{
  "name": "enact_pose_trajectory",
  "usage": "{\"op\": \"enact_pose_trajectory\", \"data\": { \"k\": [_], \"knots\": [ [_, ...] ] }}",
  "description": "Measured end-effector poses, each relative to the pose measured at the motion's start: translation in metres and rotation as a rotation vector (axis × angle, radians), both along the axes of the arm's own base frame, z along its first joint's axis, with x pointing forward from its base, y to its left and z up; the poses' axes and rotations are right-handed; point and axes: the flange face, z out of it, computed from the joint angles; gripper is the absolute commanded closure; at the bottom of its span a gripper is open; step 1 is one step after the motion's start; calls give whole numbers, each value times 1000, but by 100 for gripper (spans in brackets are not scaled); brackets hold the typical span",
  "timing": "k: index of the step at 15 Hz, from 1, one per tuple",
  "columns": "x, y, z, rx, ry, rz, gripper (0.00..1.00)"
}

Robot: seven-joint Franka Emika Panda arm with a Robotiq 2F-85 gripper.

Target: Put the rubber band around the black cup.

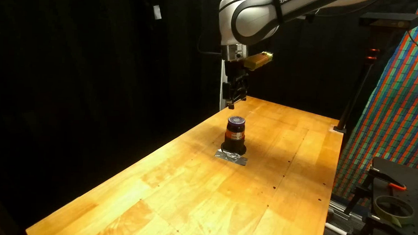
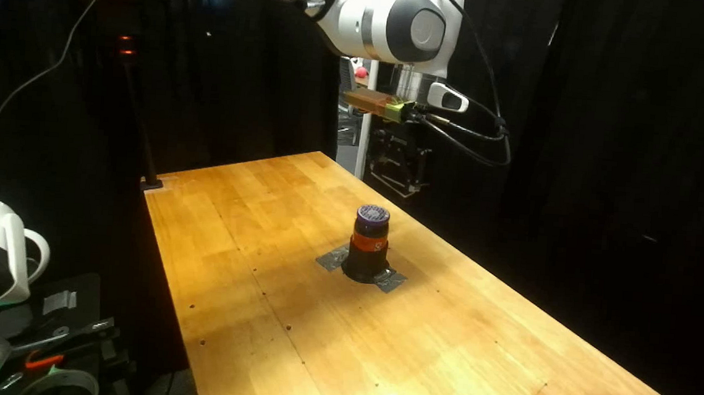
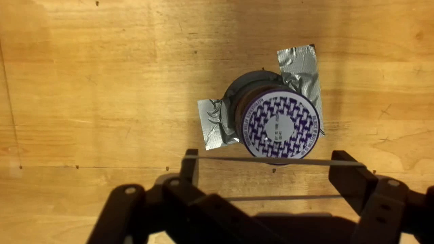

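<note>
The black cup is a dark upright jar with an orange-red middle and a pale, purple-patterned lid. It stands in a wider black base on the table in both exterior views. In the wrist view I see its lid from above. My gripper is open, with the rubber band stretched around both fingers as two pale strands. In the wrist view the upper strand crosses the lid's lower edge, and most of the lid lies outside the loop. In an exterior view the gripper hangs above the lid, apart from it.
Silver tape holds the black base to the wooden table. A black stand rises at the table's far corner in both exterior views. A cart with a tape roll is beside the table. Dark curtains surround it.
</note>
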Motion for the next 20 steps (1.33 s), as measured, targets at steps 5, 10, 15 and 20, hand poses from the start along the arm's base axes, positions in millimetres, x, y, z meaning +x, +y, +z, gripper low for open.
{"op": "enact_pose_trajectory", "data": {
  "k": [5,10,15,20],
  "knots": [
    [31,6,-44,3,27,1,0],
    [39,3,-73,-1,139,-2,0],
    [38,2,-83,38,217,-3,0],
    [35,-3,-88,85,257,-17,0]
  ]
}}
